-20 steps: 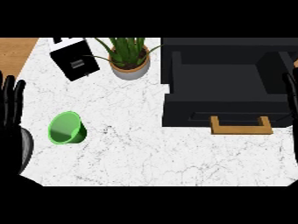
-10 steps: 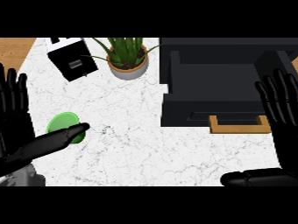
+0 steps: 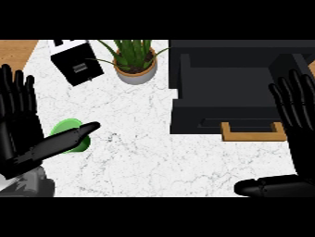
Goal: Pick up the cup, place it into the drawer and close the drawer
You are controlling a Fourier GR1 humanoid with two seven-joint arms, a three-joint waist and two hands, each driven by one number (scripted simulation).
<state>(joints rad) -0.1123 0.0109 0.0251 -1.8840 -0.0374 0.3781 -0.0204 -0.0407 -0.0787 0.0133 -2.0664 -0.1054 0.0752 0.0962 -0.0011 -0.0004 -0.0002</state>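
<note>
Cup [image 3: 65, 131] – green, half hidden behind open left hand's [image 3: 20, 134] thumb – right hand [image 3: 304, 125] open, empty.

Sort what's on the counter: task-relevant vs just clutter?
Job:
green cup, partly behind the left hand
open black drawer with wooden handle
right hand, open over the drawer's right side

Clutter:
potted plant
black box

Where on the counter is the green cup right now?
In the head view, the green cup sits at the counter's left side, partly hidden under the left hand's thumb, below the black box.
</note>
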